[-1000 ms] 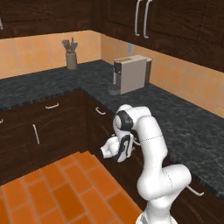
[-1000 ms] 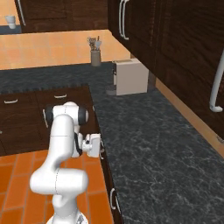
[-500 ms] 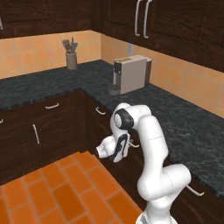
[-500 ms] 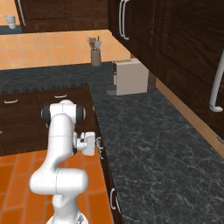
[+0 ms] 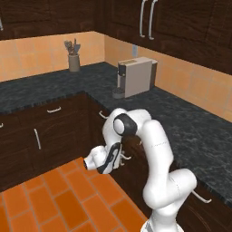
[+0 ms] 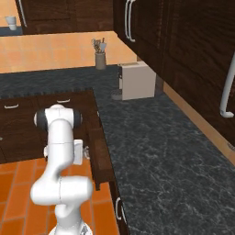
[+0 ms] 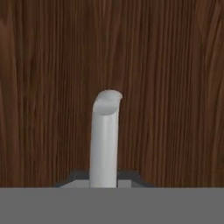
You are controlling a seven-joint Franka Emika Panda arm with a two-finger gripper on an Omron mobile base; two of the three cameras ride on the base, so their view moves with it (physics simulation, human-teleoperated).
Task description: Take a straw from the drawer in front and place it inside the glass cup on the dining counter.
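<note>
My gripper [image 7: 104, 177] is shut on the curved silver handle [image 7: 105, 131] of the dark brown drawer [image 7: 175, 87], whose wood front is right before the hand camera. From the left base camera the gripper [image 5: 117, 156] sits low against the cabinet run, below the black counter. On the right base side the drawer [image 6: 100, 153] stands pulled out a little from the cabinets, with the gripper [image 6: 86, 153] at its front. What lies in the drawer is hidden, so no straw can be seen. Glass cup and dining counter show at the top-left corner of the right base view.
A black speckled counter [image 5: 190, 131] runs along the wall and carries a beige coffee machine [image 5: 136, 77] and a utensil holder [image 5: 74, 61]. Narrower dark drawers and doors [image 5: 54, 109] line the left corner. Orange tiled floor [image 5: 54, 199] lies open to my left.
The hand has drawn back from the cabinets toward the tiled floor, still on the handle. The drawer has slid out with it.
</note>
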